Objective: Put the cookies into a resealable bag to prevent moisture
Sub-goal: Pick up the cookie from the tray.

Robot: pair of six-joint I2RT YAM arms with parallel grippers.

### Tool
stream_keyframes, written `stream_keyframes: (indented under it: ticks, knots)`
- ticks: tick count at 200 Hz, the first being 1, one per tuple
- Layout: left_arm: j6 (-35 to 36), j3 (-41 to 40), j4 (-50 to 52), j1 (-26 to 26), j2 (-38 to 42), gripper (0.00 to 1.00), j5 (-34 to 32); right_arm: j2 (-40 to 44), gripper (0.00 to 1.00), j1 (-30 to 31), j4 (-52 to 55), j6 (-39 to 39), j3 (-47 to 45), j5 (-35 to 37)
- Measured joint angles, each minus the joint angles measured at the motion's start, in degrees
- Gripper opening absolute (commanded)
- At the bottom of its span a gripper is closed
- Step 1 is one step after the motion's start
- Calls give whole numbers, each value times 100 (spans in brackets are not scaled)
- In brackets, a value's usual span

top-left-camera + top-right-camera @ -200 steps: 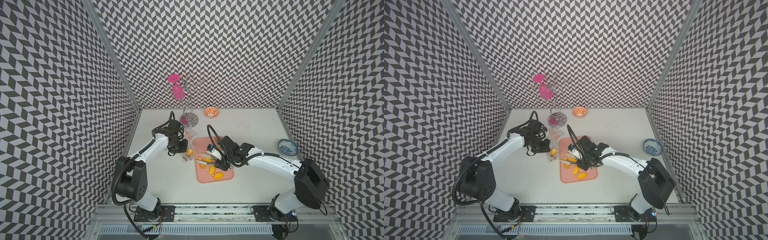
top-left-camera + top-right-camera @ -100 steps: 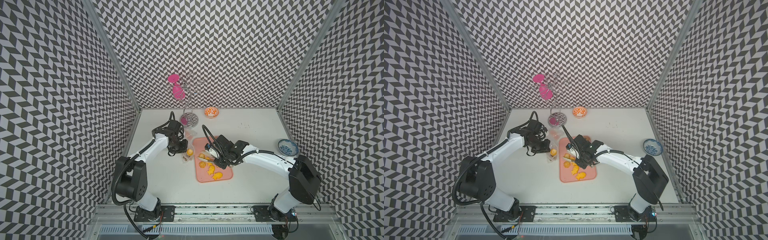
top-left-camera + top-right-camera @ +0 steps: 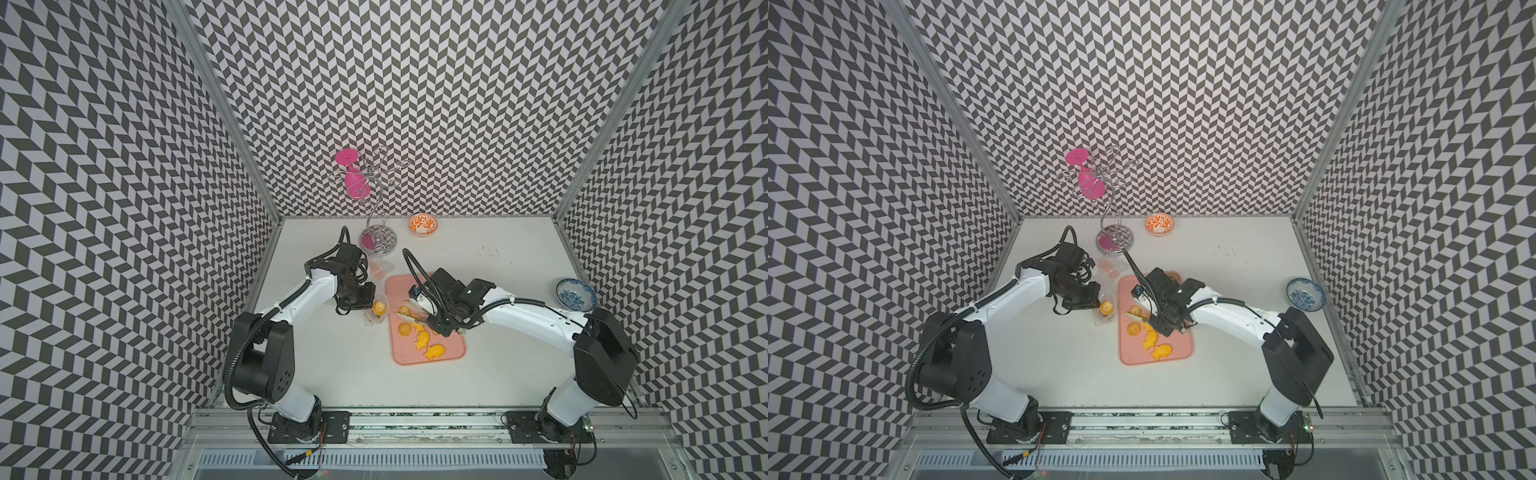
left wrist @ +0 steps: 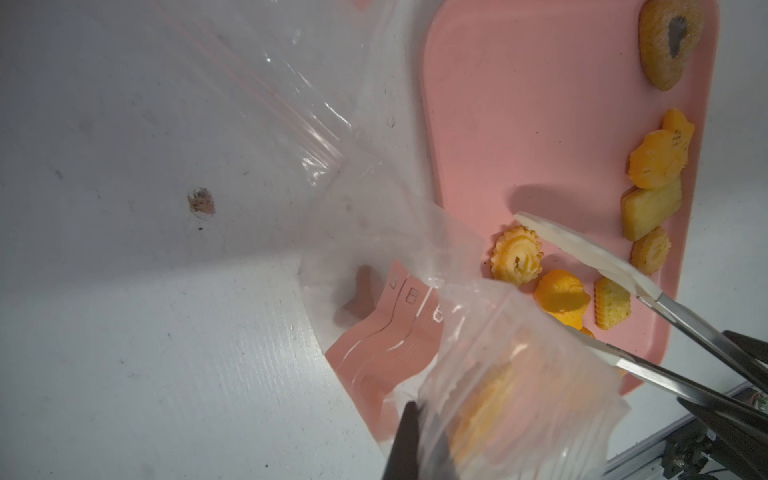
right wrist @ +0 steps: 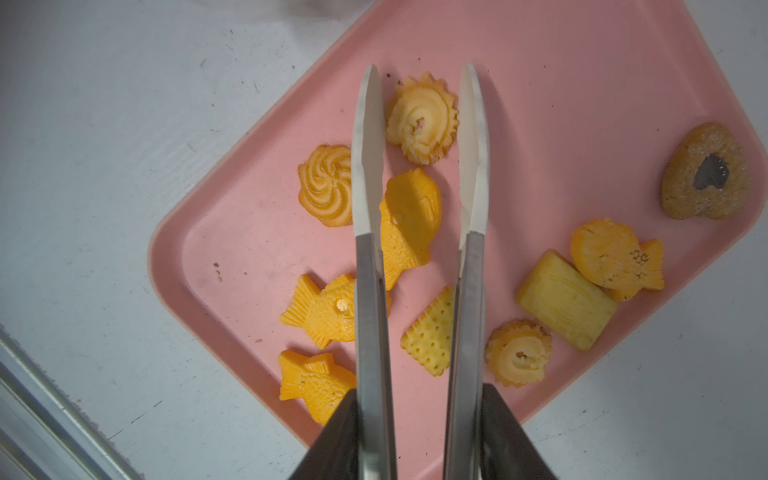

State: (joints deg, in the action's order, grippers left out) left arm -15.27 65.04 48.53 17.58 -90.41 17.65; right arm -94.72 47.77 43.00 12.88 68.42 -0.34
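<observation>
Cookies (image 5: 409, 224): ten on pink tray (image 5: 540, 83), at least two already inside bag (image 4: 374, 199) beside tray. Left gripper (image 3: 365, 303) pinched tight on bag edge. Right gripper (image 5: 419, 440) clamps tongs (image 5: 368, 291), tips apart, straddling pale swirl (image 5: 422, 120), not yet nipped. Most loading and sealing undone

text: none legible | bag (image 4: 374, 199) pink strip (image 4: 374, 353): tiny white pictograms, unclear

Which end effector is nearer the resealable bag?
Left: the left end effector grips the bag; the right end effector holds tongs over the tray, apart from it.
</observation>
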Motion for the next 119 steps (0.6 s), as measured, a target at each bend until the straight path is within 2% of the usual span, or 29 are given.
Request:
stream_keyframes:
  ticks: [37,119]
  knots:
    - [13,0,-33,0,0,0,2,-20,34,0,66,-11,13,105]
    - [28,0,-52,0,0,0,4,127,34,-105,151,-68,140,179]
